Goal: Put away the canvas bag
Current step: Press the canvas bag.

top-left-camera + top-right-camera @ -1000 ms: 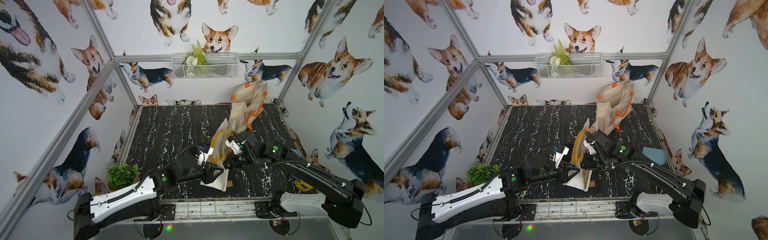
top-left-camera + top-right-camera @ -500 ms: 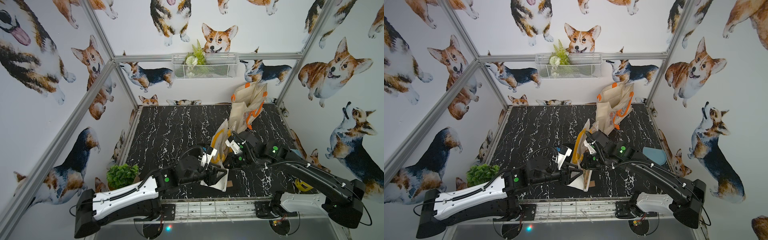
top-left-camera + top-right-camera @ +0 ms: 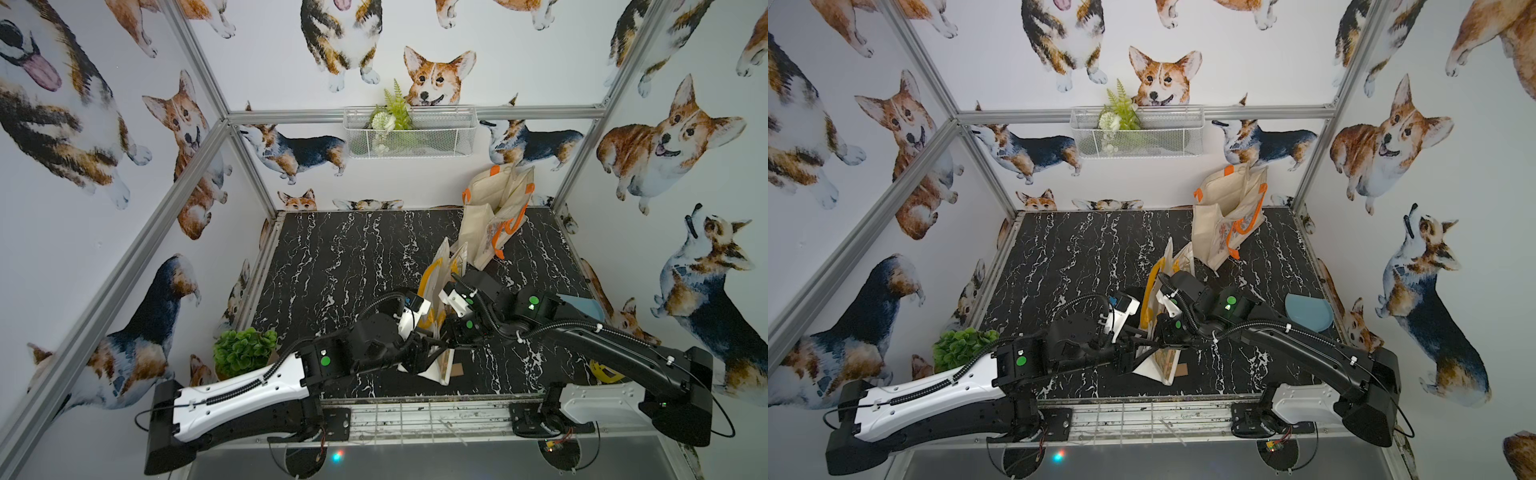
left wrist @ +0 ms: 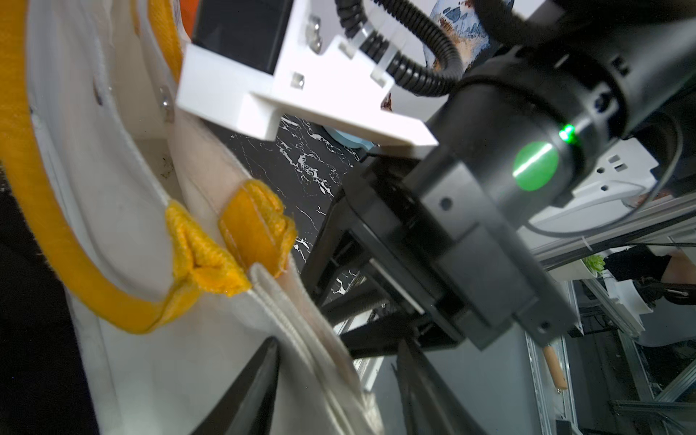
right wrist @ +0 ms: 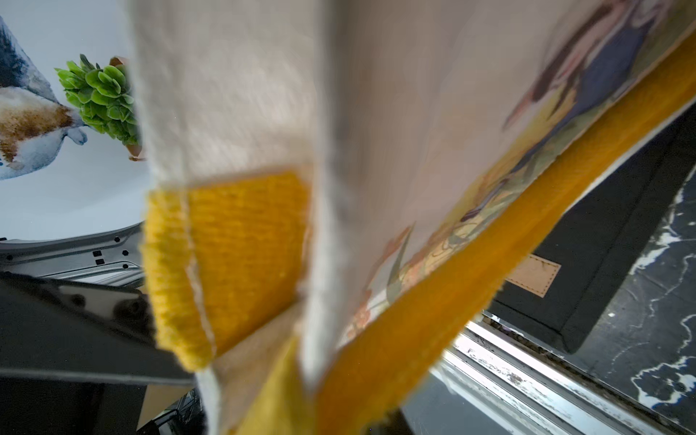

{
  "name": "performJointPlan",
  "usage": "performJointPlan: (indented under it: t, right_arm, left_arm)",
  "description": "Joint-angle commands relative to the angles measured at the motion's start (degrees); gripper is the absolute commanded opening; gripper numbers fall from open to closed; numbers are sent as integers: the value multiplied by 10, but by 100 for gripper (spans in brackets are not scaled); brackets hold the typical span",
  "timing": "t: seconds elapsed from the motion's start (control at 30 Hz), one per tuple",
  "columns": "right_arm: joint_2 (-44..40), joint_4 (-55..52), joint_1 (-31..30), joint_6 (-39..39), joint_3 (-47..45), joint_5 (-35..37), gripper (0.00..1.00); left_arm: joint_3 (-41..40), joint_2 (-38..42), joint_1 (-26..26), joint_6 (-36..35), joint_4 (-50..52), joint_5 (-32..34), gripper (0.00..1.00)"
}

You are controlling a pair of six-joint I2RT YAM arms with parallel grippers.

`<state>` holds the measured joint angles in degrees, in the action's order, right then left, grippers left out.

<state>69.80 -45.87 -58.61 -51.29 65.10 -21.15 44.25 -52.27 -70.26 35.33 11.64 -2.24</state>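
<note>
1. Item: cream canvas bag with yellow handles (image 3: 451,266). It is upright and partly flattened near the middle of the front edge of the black marble-patterned tabletop (image 3: 332,257). Its lower end is on or just above a flat black pad with a tan label (image 5: 602,263); contact cannot be told.
2. Right gripper (image 3: 444,338): jaws drawn narrow against the side of the bag. Judged to be pinching the cloth and keeping the bag up, since the cloth hangs right in front of its wrist camera.
3. Left gripper (image 4: 337,350): jaws about half apart, straddling the bag's folded white rim with a gap showing on one side. No grip yet.
4. Other stock:
   - cream canvas bag with orange handles (image 3: 494,208), standing at the back right corner
   - white wire basket (image 3: 440,137), on the back wall, well apart from the arms
   - green potted plant (image 3: 243,351), at the front left corner
   - blue plate (image 3: 1308,311), at the right edge
5. Progress, judged: early to middle. The bag is gathered and controlled. It is not yet folded flat, carried or stowed, and the storage place is not evident.
</note>
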Motion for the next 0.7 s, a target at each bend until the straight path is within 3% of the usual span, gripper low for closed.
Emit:
performJointPlan:
  t: [0.0,0.43,0.53,0.67]
  right_arm:
    - [-1,114,-7,-28,8,-44,24]
    - [-34,110,-7,-38,24,13,22]
    - [-31,105,-7,-36,27,10,22]
    - [-33,106,-7,-38,22,10,22]
  left_arm:
    - [4,-5,-3,-5,-2,5,52]
    - [-24,24,-6,-1,42,30,48]
    - [-38,36,-6,6,57,47,40]
    - [-45,48,-7,14,79,70,14]
